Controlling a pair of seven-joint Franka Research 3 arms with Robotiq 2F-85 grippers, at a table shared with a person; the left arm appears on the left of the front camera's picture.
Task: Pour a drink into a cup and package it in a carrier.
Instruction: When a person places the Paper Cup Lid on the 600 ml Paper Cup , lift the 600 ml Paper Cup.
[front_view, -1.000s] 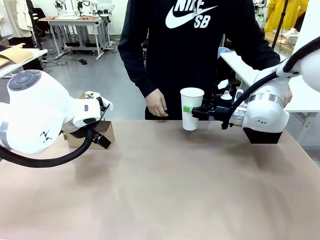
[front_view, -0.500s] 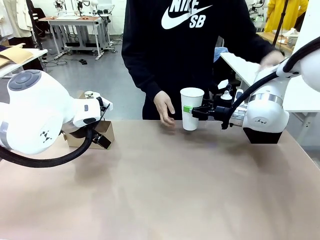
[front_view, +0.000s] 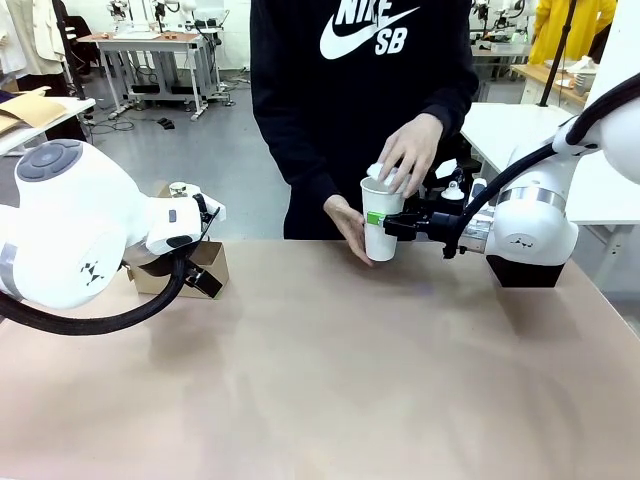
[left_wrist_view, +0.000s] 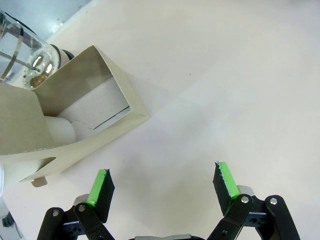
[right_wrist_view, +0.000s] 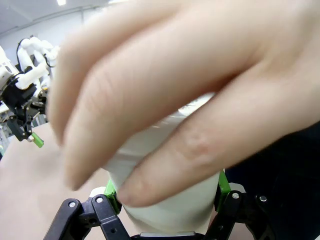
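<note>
The right pincer (front_view: 384, 222) is clamped on the tall white paper cup (front_view: 381, 245), which is held upright in the air near the desk's (front_view: 320, 380) far side. A person's hand (front_view: 408, 155) covers its rim; a hard push there could buckle or tip the cup. The left pincer (left_wrist_view: 162, 182) stands apart beside the brown cardboard carrier (left_wrist_view: 85, 107).

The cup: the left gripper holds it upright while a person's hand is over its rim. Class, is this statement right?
No. The right gripper, not the left, holds the cup upright, as the front view shows. The person's hand is indeed over its rim. The left gripper stands open.
</note>
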